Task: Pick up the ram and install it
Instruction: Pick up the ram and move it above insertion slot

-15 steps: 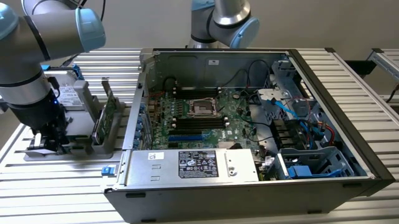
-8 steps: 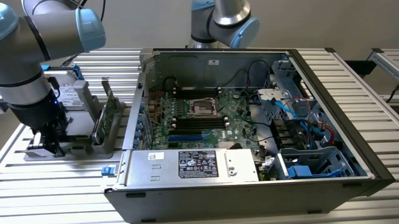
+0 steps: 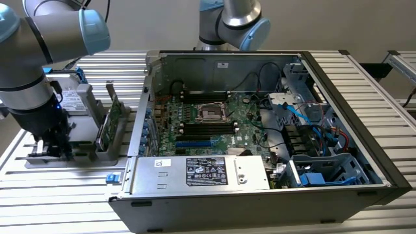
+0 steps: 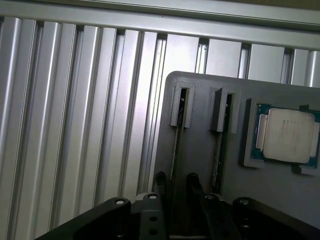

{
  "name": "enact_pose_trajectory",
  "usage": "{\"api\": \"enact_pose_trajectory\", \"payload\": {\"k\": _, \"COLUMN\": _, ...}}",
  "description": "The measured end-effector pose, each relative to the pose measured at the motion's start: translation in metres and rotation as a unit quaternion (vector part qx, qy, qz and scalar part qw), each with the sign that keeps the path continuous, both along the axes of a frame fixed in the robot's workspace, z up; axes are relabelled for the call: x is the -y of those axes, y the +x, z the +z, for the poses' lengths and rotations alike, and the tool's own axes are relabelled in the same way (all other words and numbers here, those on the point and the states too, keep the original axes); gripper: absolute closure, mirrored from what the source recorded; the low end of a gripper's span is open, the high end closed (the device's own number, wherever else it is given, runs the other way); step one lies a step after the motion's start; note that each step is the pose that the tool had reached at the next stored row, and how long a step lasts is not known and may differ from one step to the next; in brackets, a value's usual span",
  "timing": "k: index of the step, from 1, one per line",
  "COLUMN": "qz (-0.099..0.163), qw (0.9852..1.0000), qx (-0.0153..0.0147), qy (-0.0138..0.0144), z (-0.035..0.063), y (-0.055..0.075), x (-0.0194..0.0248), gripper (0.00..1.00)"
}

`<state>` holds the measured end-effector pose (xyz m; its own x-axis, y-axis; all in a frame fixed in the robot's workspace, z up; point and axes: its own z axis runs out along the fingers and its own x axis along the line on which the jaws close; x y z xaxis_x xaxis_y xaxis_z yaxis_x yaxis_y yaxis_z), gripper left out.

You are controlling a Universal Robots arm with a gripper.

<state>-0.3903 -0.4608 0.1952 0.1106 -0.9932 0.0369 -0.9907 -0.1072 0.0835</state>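
Pincer [image 4: 176,181] open astride the ram [image 4: 176,142], which stands on edge in its slot in the grey holder [image 4: 197,140].

The two black fingers [image 4: 160,181] flank the thin green stick with a gap on each side, so nothing is gripped yet. A second stick [image 4: 218,150] sits in the neighbouring slot, with the processor chip [image 4: 287,135] just beyond. For a clean grasp, I judge the jaws should be centred so both pads meet the board together, seated low enough to hold firmly, and kept square so the stick cannot bind. In the exterior view the arm [image 3: 29,92] stands at that view's left, its wrist pointing straight down over the holder, beside the open computer case [image 3: 227,214].
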Motion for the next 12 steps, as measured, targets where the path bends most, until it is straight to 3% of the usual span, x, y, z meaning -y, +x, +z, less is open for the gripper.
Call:
{"api": "enact_pose_trajectory", "payload": {"k": 4, "qz": 0.000, "qw": 1.0000, "qx": 0.0000, "qy": -0.0001, "z": -0.0001, "y": 0.0000, "x": 0.0000, "gripper": 0.86}}
{"api": "enact_pose_trajectory", "payload": {"k": 12, "qz": 0.000, "qw": 1.0000, "qx": 0.0000, "qy": -0.0001, "z": -0.0001, "y": 0.0000, "x": 0.0000, "gripper": 0.86}}
